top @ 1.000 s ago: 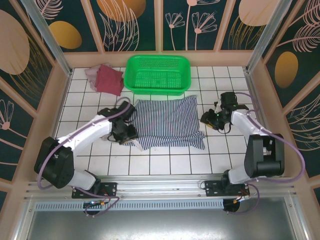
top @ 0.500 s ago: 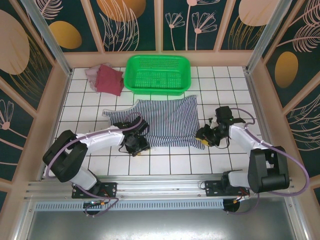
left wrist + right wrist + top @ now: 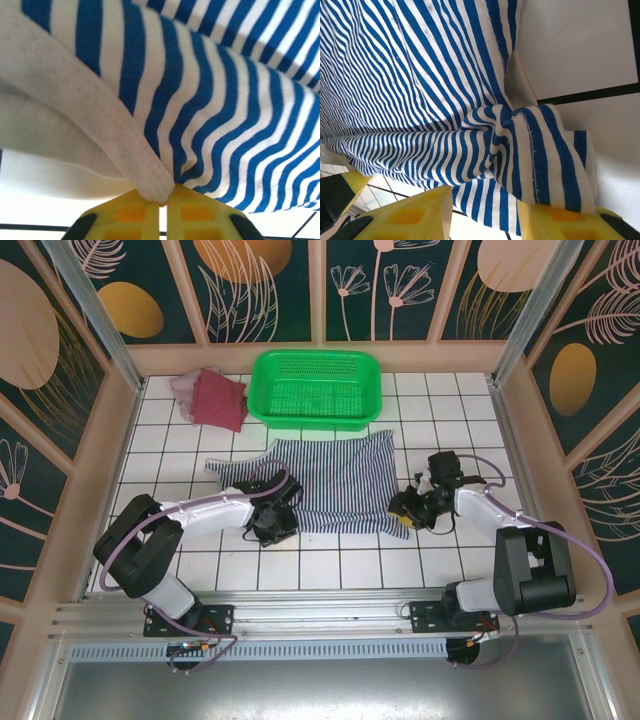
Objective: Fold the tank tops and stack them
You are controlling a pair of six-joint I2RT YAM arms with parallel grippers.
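Observation:
The navy-and-white striped tank top (image 3: 335,480) lies spread flat on the tiled table in front of the basket. My left gripper (image 3: 274,524) is at its near left edge; in the left wrist view the yellow fingertips (image 3: 165,197) are shut on the top's white hem band (image 3: 125,145). My right gripper (image 3: 405,508) is at the near right corner. There its yellow fingers (image 3: 417,212) stand open on either side of a bunched fold of striped cloth (image 3: 520,145). The maroon tank top (image 3: 220,400) lies on the mauve-pink one (image 3: 184,388) at the back left.
A green plastic basket (image 3: 315,390) stands at the back centre, just beyond the striped top. Wooden walls (image 3: 95,455) enclose the table on both sides and at the back. Bare white tiles (image 3: 330,565) run along the near edge between the arm bases.
My left gripper slid right and nearer along the striped top's edge and closed on its hem. The top's left strap now lies spread out. My right gripper came nearer, onto the near right corner.

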